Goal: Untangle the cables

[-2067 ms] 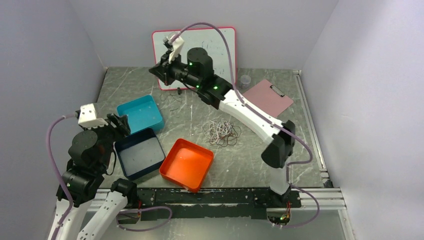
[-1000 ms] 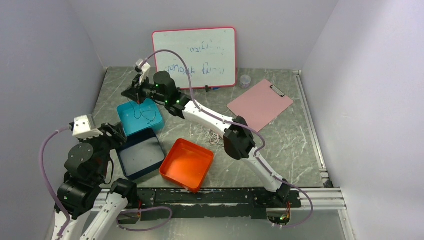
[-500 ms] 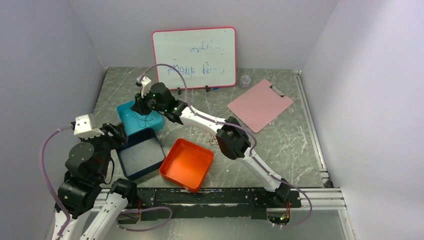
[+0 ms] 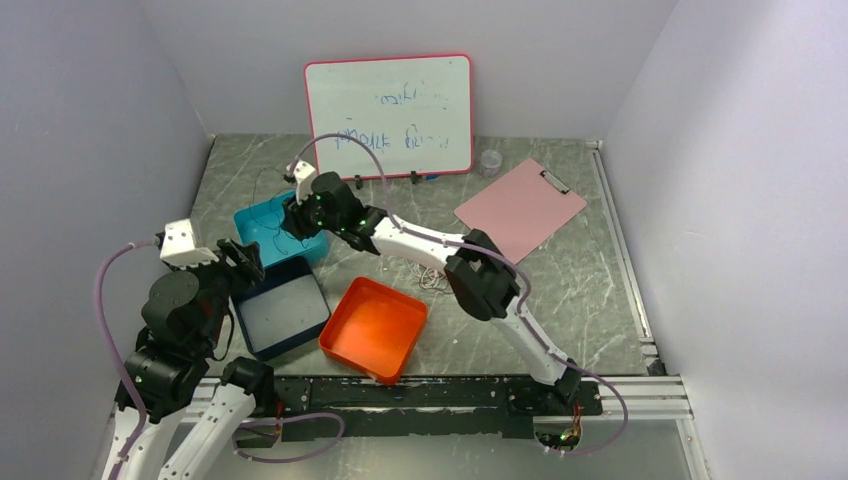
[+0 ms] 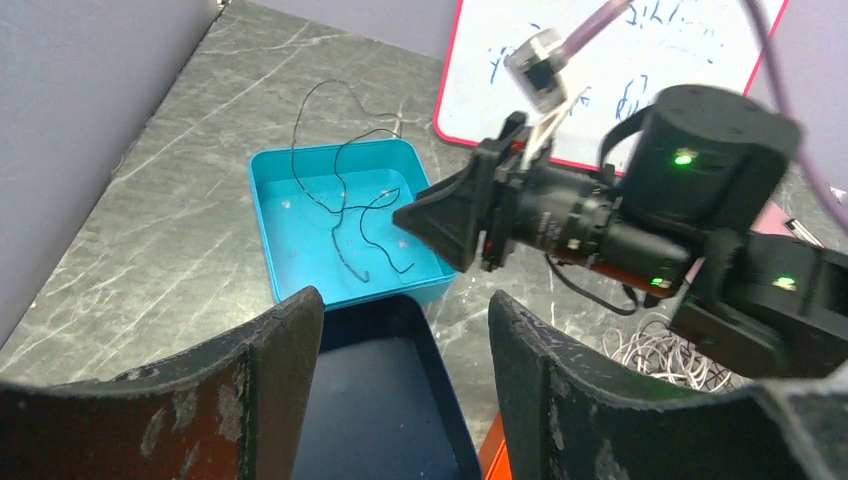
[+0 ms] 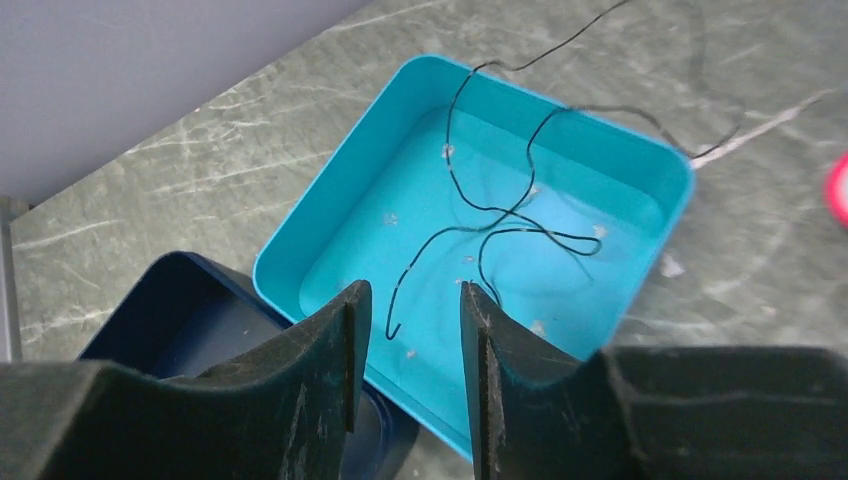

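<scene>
- Right fingers [image 4: 289, 217] part-open, empty: lift clear of black cable [image 6: 450, 150] in teal tray [image 6: 330, 175].
- Loop overhangs 12 o'clock rim; don't snag.
- Left fingers [image 4: 245, 262] open, empty.

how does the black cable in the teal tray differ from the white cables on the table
The black cable is one dark strand; the white cables are a pale bunch of many loops. The black cable lies spread loosely in the teal tray, one loop trailing over its rim; the white cables sit tangled on the table. Both are thin and floppy.
</scene>
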`<action>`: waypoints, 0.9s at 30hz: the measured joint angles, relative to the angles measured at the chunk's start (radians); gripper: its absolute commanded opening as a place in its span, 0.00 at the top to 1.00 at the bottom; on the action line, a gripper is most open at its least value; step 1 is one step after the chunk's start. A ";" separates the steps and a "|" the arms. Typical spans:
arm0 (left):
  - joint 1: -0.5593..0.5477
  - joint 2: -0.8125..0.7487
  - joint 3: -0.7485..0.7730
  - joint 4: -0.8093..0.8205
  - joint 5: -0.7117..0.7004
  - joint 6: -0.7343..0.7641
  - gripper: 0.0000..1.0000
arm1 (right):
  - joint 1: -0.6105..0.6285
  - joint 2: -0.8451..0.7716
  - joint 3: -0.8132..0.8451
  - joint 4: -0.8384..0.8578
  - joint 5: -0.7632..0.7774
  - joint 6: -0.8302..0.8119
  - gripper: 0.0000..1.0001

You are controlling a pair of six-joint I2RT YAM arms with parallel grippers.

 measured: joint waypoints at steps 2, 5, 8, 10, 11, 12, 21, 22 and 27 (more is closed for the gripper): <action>0.000 0.001 0.000 0.000 0.003 -0.002 0.33 | 0.000 -0.061 -0.056 0.006 0.025 -0.013 0.58; 0.000 0.012 0.000 0.001 0.006 -0.005 0.32 | 0.000 -0.172 -0.146 0.030 0.079 -0.029 0.58; 0.000 0.074 0.017 0.000 0.013 -0.022 0.32 | 0.000 -0.288 -0.255 0.062 0.144 -0.038 0.57; 0.000 0.144 0.035 0.002 0.030 -0.031 0.32 | 0.000 -0.367 -0.341 0.078 0.187 -0.040 0.57; 0.000 0.181 0.040 0.006 0.040 -0.034 0.32 | 0.000 -0.411 -0.394 0.091 0.208 -0.040 0.57; 0.000 0.218 0.044 0.010 0.050 -0.034 0.31 | 0.000 -0.459 -0.449 0.096 0.229 -0.040 0.57; 0.029 0.614 0.177 0.084 0.086 0.021 0.28 | 0.000 -0.842 -0.864 0.079 0.327 0.010 0.56; 0.054 0.673 0.211 0.100 0.101 0.029 0.28 | 0.000 -0.890 -0.917 0.075 0.336 0.026 0.56; 0.248 0.934 0.330 0.195 0.218 0.045 0.30 | 0.000 -1.072 -1.122 0.054 0.357 0.094 0.56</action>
